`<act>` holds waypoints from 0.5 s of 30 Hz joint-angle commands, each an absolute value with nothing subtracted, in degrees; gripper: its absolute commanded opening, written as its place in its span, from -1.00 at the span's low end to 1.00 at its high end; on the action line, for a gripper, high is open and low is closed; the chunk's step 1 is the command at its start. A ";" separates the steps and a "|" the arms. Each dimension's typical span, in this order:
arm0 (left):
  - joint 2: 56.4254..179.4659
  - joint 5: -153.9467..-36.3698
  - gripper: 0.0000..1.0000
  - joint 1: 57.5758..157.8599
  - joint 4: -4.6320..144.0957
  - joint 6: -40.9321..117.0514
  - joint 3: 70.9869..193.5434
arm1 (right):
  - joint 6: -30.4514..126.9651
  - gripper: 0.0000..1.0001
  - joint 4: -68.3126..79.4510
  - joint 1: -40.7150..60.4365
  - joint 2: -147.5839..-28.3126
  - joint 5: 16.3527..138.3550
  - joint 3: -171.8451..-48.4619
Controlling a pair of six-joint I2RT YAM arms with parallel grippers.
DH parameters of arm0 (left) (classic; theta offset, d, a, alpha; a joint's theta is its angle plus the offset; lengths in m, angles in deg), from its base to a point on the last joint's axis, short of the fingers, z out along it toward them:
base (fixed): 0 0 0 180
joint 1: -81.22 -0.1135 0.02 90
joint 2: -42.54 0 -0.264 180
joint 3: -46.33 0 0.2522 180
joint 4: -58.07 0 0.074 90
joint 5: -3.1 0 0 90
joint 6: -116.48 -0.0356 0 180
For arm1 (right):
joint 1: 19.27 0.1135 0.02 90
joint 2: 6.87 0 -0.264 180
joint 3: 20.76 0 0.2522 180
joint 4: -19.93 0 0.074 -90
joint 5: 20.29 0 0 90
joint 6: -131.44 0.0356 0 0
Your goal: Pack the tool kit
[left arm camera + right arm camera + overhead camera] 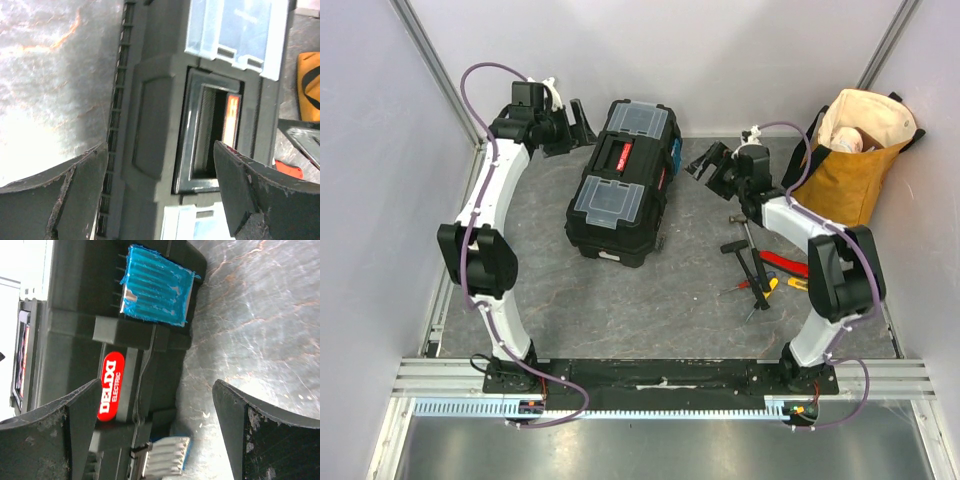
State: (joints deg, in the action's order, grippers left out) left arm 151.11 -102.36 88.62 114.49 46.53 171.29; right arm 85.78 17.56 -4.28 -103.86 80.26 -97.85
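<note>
Grey marbled table (650, 310): carries every item below.

Black toolbox (623, 185): lies left of table centre, lid side up, long axis running from near-left to far-right. Shows a red handle panel (623, 155) in the middle of the lid and one clear lid (610, 198) at each end.

Mustard tote (850, 170): stands at the far-right corner, mouth open, well apart from the toolbox.

Left gripper (582, 122): hangs just beside the far-left end of the toolbox. Jaws spread wide, nothing between them; looks down on the handle recess in the wrist view.

Right gripper (705, 160): hangs just right of the toolbox, between it and the tote. Jaws at full spread, nothing held; faces the side wall with the blue latch (155, 287) and red label (111, 385).

Hand tools (765, 270): lie loose on the table beside the right arm, outside the toolbox. Includes red-handled pliers (785, 264) and a hammer; rest too small to tell apart.
</note>
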 commanded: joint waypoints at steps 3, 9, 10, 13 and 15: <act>156.00 -110.53 0.82 88.69 104.98 43.44 177.07 | 88.72 0.96 20.66 -5.90 -114.08 89.12 -109.13; 161.18 -110.71 0.84 88.69 102.69 43.71 179.89 | 94.96 0.96 29.98 -7.14 -124.54 95.72 -115.63; 162.24 -110.89 0.84 88.60 102.60 43.53 180.06 | 95.32 0.96 30.77 -7.22 -126.38 96.60 -117.03; 164.26 -111.51 0.84 88.69 102.60 43.00 180.59 | 96.46 0.96 33.66 -7.49 -131.04 98.71 -120.55; 165.41 -111.51 0.84 88.69 102.60 42.39 181.12 | 98.56 0.96 36.64 -7.93 -133.77 100.20 -122.05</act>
State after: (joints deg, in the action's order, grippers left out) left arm 163.24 -109.75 88.64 104.70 45.44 178.09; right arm 94.54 28.32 -7.45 -129.78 94.99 -117.32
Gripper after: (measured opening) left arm 0.918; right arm 0.982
